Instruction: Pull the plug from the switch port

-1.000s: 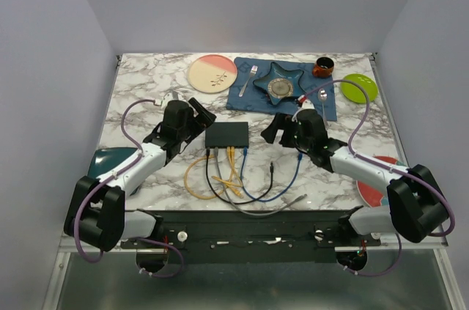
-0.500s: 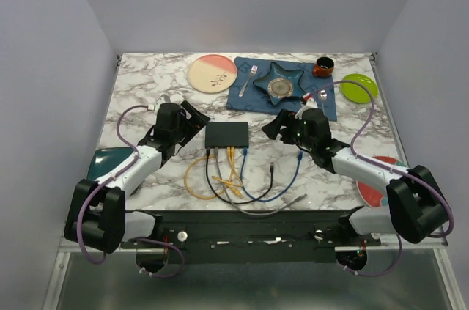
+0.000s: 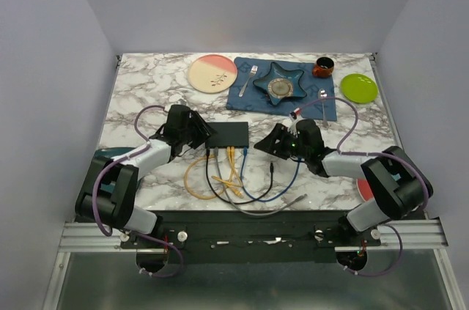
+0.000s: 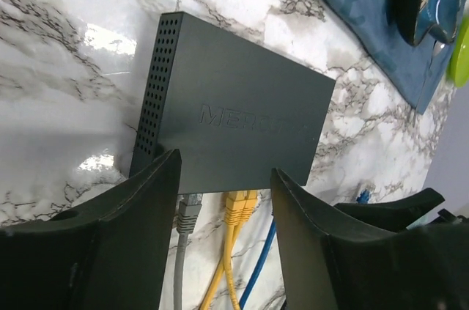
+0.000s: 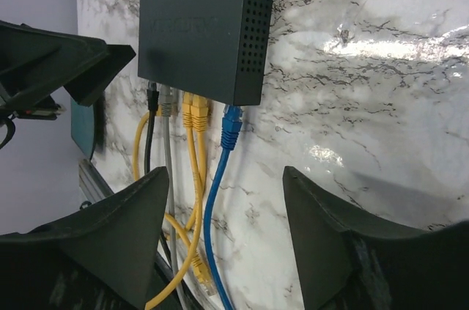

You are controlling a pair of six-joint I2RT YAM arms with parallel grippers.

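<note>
The black switch [image 3: 227, 134] lies flat on the marble table, with its sockets along the near edge. A black, a grey, two yellow and a blue cable are plugged in there. My left gripper [image 3: 199, 135] is open at the switch's left side. In the left wrist view the switch [image 4: 234, 112] sits just past the left gripper [image 4: 223, 171], with the grey plug [image 4: 188, 215] and yellow plugs [image 4: 240, 207] between its fingers. My right gripper [image 3: 267, 143] is open at the switch's right side. In the right wrist view the blue plug [image 5: 231, 125] sits just ahead of the right gripper [image 5: 227, 174]. Neither gripper touches anything.
Cables loop on the table in front of the switch, with a loose black cable end [image 3: 272, 171] and a loose grey plug [image 3: 297, 198]. Behind lie a pink plate [image 3: 212, 73], a blue placemat [image 3: 238, 97] with a star dish [image 3: 281, 81], fork and spoon, a cup [image 3: 322, 67] and a green plate [image 3: 359, 88].
My left gripper has moved right, up to the switch's left side. My right gripper has moved left and nearer, up to the switch's right front corner. The cables have not moved.
</note>
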